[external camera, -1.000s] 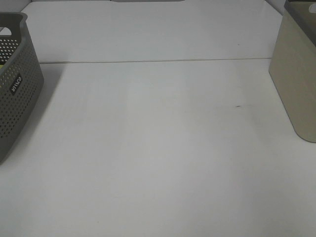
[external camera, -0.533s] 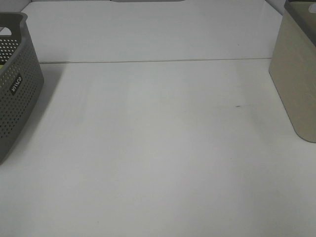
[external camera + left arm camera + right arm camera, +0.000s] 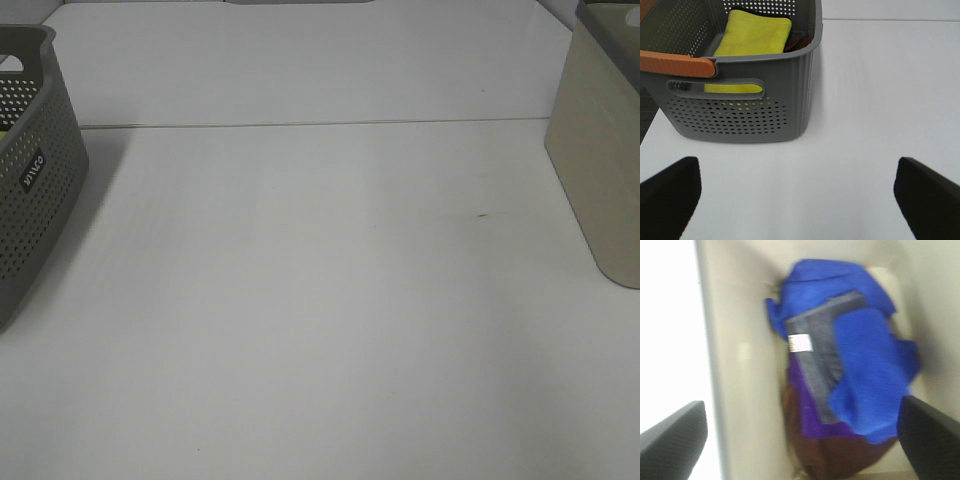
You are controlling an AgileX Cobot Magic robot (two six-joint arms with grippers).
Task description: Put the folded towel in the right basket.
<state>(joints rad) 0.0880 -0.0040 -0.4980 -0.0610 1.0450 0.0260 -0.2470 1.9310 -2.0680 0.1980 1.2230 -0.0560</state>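
In the right wrist view, a blue towel (image 3: 860, 355) with a grey band and a white label lies crumpled inside the beige right basket (image 3: 740, 365), on top of purple and brown cloth. My right gripper (image 3: 800, 440) hangs open and empty above it. In the left wrist view, a folded yellow towel (image 3: 752, 37) lies in the grey perforated left basket (image 3: 740, 115), next to a dark brown cloth (image 3: 799, 41). My left gripper (image 3: 797, 200) is open and empty over the table, short of that basket. Neither gripper shows in the exterior high view.
In the exterior high view the grey basket (image 3: 30, 180) stands at the left edge and the beige basket (image 3: 600, 170) at the right edge of the white table (image 3: 320, 300). An orange handle (image 3: 675, 65) lies across the grey basket's rim.
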